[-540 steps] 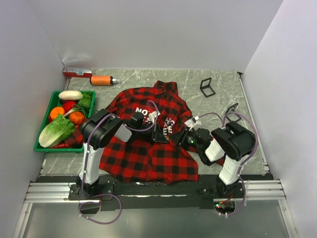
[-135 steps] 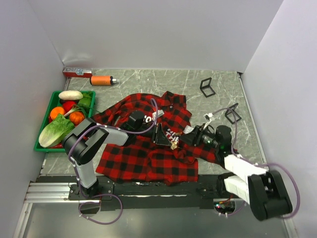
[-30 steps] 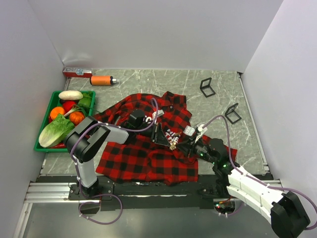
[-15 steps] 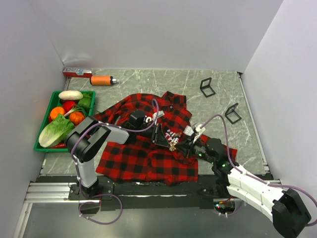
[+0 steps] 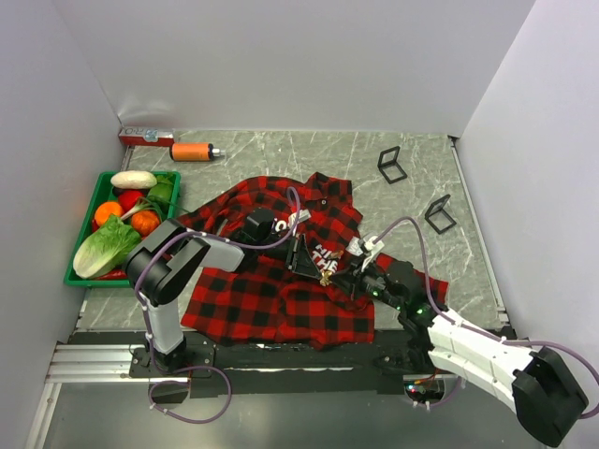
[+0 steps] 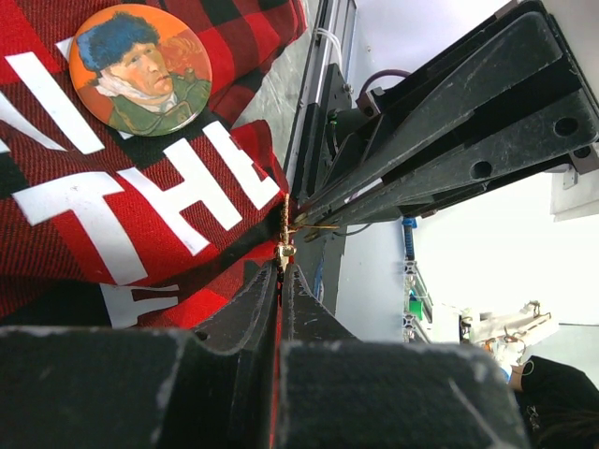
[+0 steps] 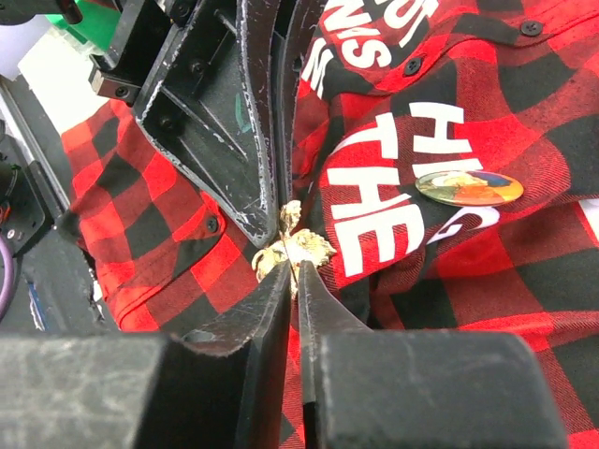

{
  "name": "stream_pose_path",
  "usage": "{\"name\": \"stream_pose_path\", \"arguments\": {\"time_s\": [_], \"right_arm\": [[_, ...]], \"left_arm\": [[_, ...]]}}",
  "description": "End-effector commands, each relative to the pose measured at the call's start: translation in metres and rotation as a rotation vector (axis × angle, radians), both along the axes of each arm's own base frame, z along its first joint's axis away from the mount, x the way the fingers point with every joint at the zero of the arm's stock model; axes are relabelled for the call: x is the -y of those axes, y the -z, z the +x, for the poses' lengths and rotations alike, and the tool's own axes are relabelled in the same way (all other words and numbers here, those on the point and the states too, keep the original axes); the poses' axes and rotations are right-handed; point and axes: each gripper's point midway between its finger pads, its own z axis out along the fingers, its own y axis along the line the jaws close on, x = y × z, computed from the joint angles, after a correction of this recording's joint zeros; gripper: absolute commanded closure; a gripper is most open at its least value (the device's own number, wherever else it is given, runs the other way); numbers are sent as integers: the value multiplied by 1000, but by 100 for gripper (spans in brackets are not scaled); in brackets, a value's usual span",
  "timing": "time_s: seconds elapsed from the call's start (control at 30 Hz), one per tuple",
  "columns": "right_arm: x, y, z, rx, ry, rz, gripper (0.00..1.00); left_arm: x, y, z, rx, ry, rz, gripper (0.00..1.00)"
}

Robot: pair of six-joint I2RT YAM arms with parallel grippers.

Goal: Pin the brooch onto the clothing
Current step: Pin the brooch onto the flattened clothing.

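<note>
My view: left gripper [image 6: 282,269] clamped tight on shirt [image 6: 140,215] fold, right gripper [image 7: 296,271] nearly closed, nipping gold brooch [image 7: 296,245] beside it.

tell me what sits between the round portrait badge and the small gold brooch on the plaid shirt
White block letters reading THE, printed on the red-and-black plaid shirt; nothing else. The right wrist view shows it best.
</note>
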Motion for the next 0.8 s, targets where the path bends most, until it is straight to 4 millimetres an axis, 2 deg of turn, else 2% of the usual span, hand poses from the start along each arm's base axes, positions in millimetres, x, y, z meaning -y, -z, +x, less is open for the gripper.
{"name": "stream_pose_path", "arguments": {"time_s": [0.0,0.3,0.77], "right_arm": [[-7,-19,8,61,1,22,87],[-14,-13,7,41,-32,-8,97],[-23,-7,4,10,-94,-84,100]], "left_arm": [[7,-17,-1,56,42,-50,99],[8,-15,1,80,41,-27,99],[9,-21,7,133,30,-6,99]]}}
